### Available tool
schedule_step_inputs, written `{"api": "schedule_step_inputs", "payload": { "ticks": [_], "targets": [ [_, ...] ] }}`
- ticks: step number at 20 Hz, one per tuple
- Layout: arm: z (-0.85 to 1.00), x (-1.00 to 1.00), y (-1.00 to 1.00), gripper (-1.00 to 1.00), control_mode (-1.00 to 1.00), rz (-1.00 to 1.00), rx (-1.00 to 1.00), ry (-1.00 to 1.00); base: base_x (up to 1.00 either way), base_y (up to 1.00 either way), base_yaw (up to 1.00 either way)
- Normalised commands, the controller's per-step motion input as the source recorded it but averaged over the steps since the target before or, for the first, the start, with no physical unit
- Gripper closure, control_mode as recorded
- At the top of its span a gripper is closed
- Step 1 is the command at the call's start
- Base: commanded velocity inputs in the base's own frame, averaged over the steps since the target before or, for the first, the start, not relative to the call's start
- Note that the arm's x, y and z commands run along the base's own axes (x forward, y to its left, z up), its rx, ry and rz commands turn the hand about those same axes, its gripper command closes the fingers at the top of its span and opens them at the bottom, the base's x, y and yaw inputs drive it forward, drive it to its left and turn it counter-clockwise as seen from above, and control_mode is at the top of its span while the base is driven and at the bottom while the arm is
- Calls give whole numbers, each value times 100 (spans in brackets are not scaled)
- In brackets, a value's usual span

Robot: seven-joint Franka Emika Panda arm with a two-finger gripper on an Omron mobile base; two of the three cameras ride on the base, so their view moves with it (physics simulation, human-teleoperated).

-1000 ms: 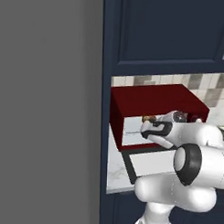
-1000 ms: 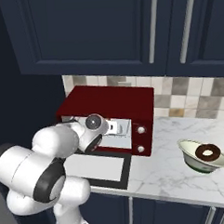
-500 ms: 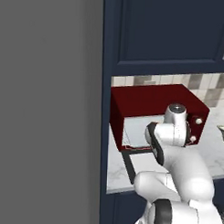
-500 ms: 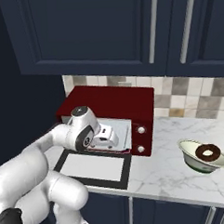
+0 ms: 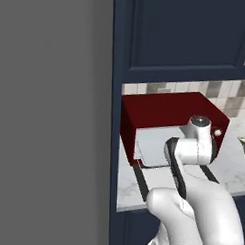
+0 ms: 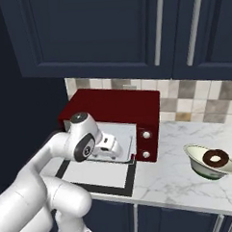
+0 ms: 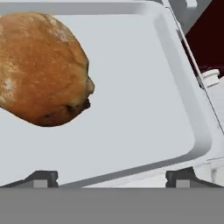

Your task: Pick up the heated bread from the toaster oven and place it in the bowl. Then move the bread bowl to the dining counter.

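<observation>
So far: nothing of the task is finished — the reach is all that is under way.
Bread (image 7: 41, 70): lies on the grey tray (image 7: 144, 100) inside the toaster oven (image 6: 122, 105), door folded down.
Jaws: spread wide at the tray's front edge, grasping nothing; gripper (image 7: 111, 177).
Bowl (image 6: 211, 162): on the worktop (image 6: 174, 184) right of the oven — a dark ring-shaped thing sits in it.
Left: grasp, drop in bowl, carry bowl to dining counter.

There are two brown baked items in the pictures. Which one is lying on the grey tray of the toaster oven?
The plain rounded bread, right before the open gripper, lies on the grey tray. The other, a ring-shaped piece with a hole, sits in the bowl.
</observation>
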Motion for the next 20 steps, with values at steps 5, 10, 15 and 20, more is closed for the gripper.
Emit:
{"api": "schedule_step_inputs", "payload": {
  "ticks": [5, 10, 15, 20],
  "targets": [
    [100, 13, 28, -100, -100, 0, 0, -15, 0, 0, 0],
    [49, -3, 15, -100, -100, 0, 1, -8, 0, 0, 0],
    [-17, 0, 0, -100, -100, 0, 8, -2, 0, 0, 0],
    [-7, 0, 2, -100, -100, 4, 14, 0, 0, 0, 0]
  ]
}}
